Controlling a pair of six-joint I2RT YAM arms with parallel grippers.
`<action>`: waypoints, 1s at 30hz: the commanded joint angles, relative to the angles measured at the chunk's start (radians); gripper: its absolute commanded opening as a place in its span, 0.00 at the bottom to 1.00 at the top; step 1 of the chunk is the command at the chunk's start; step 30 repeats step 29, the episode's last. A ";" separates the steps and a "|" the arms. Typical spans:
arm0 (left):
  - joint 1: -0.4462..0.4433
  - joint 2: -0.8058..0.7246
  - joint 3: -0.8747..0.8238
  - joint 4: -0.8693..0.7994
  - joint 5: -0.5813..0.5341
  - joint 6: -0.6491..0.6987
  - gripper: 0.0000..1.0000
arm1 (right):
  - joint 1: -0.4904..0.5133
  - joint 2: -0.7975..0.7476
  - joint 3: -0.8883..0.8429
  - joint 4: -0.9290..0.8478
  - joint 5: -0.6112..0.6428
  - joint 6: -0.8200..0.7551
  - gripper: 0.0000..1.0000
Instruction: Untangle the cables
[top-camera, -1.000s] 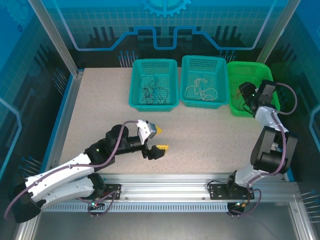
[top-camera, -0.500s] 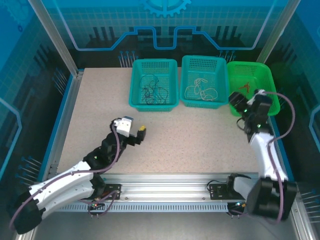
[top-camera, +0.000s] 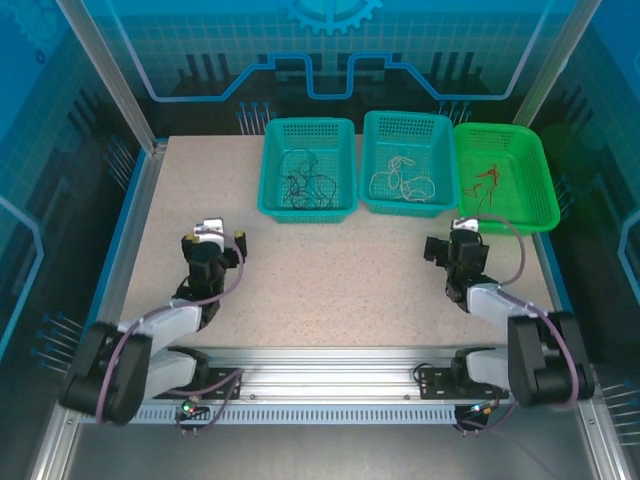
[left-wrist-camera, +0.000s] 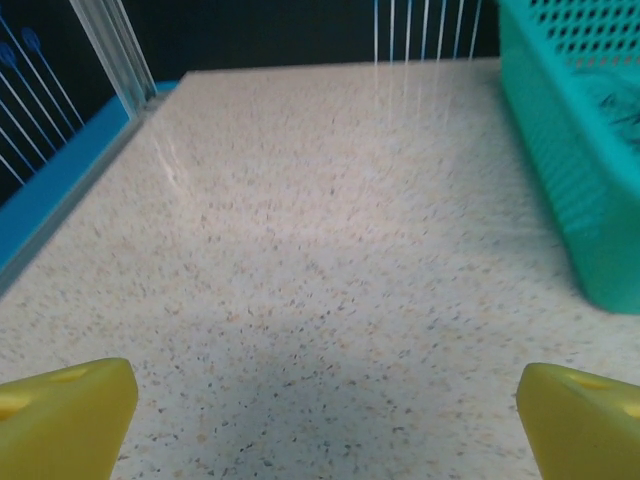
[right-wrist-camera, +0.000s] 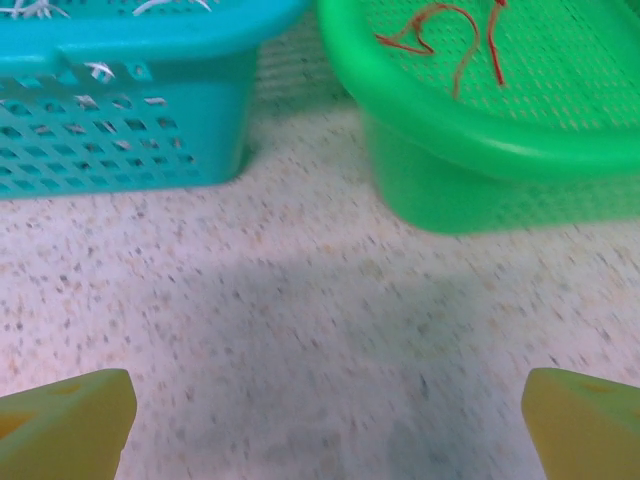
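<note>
The cables lie sorted in three baskets at the far edge. Dark cables are in the left teal basket, whitish cables in the middle teal basket, and red cables in the green basket. My left gripper hovers low over bare table at the near left, open and empty. My right gripper is open too, just in front of the gap between the middle and green baskets. The right wrist view looks across at the red cables.
The speckled tabletop stretches between the arms. A blue side rail and a metal post bound the table's left side. The left teal basket's wall rises to the right of my left gripper.
The right gripper has drawn back out of the green basket toward its base and opened wide. The left gripper has swung left and a little toward the far edge, staying open.
</note>
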 joint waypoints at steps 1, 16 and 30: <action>0.072 0.117 0.018 0.228 0.233 -0.007 0.99 | 0.004 0.140 0.026 0.334 -0.036 -0.089 1.00; 0.172 0.333 0.129 0.230 0.404 -0.039 0.99 | 0.026 0.222 0.034 0.400 -0.130 -0.157 1.00; 0.171 0.333 0.130 0.229 0.404 -0.039 0.99 | 0.026 0.222 0.034 0.400 -0.129 -0.157 1.00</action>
